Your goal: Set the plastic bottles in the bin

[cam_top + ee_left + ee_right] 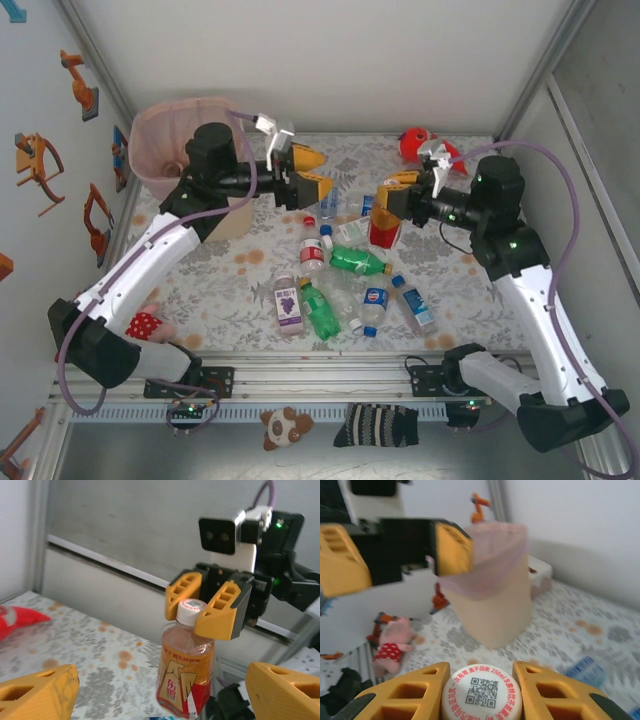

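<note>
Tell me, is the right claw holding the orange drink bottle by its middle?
No, the right claw pinches the orange drink bottle at its top, around the white cap, body hanging free.

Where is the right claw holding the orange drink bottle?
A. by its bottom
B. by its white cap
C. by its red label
B: the right gripper is pinching the white cap between its two fingers, and the rest of the bottle hangs below them.
</note>
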Controlling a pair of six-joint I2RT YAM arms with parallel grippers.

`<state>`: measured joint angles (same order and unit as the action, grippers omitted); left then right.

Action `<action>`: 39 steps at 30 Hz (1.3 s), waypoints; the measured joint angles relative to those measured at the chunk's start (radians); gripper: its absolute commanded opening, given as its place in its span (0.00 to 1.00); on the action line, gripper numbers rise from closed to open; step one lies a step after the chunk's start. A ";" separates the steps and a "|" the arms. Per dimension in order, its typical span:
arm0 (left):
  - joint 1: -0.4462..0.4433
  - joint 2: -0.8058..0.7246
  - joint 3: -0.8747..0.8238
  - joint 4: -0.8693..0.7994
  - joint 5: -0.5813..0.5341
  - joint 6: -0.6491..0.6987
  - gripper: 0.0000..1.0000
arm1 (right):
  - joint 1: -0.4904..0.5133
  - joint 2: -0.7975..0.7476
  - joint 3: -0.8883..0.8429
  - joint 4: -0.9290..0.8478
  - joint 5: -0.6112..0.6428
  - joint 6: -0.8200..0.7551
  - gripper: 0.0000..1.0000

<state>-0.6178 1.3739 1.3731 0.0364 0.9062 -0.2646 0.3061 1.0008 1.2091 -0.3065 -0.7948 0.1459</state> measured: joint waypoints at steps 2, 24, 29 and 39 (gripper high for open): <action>-0.032 0.008 0.001 0.011 0.014 0.006 0.88 | 0.019 -0.010 0.000 0.051 -0.040 0.022 0.16; -0.233 0.084 0.125 -0.146 0.094 0.164 0.77 | 0.137 -0.019 0.054 0.257 -0.083 0.130 0.14; -0.245 0.096 0.135 -0.173 0.097 0.190 0.67 | 0.143 -0.021 0.067 0.277 -0.067 0.169 0.14; -0.246 0.096 0.136 -0.180 0.097 0.210 0.57 | 0.145 -0.025 0.068 0.278 -0.060 0.192 0.18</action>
<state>-0.8639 1.4696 1.5093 -0.1432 1.0035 -0.0544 0.4507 0.9756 1.2766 -0.0284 -0.8551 0.3382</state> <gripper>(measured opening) 0.593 0.322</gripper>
